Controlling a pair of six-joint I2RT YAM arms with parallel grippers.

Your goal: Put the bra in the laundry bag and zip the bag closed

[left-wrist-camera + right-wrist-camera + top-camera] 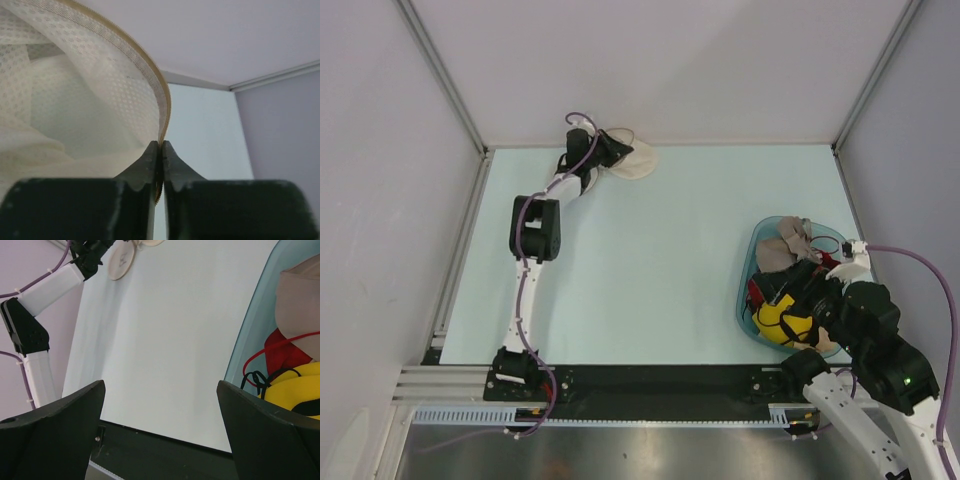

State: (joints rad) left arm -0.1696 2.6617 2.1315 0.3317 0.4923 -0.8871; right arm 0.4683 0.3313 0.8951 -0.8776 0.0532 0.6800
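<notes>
The laundry bag (640, 160), cream-white mesh, lies at the far edge of the table by the back wall. My left gripper (611, 150) is shut on its zip rim (150, 70); in the left wrist view the toothed rim runs down between the closed fingertips of the left gripper (161, 145), and the mesh of the laundry bag (95, 100) rises to the left. The taupe bra (788, 246) lies on top of the clothes in the teal basket (744, 292). My right gripper (806, 290) hovers open over the basket's near side, holding nothing. In the right wrist view the bra (300, 300) shows at the right edge.
The basket (250, 330) also holds a red bra (280, 347) and a yellow-and-black garment (782, 318). The left arm (50, 285) stretches along the table's left side. Walls close in the table at the back and both sides.
</notes>
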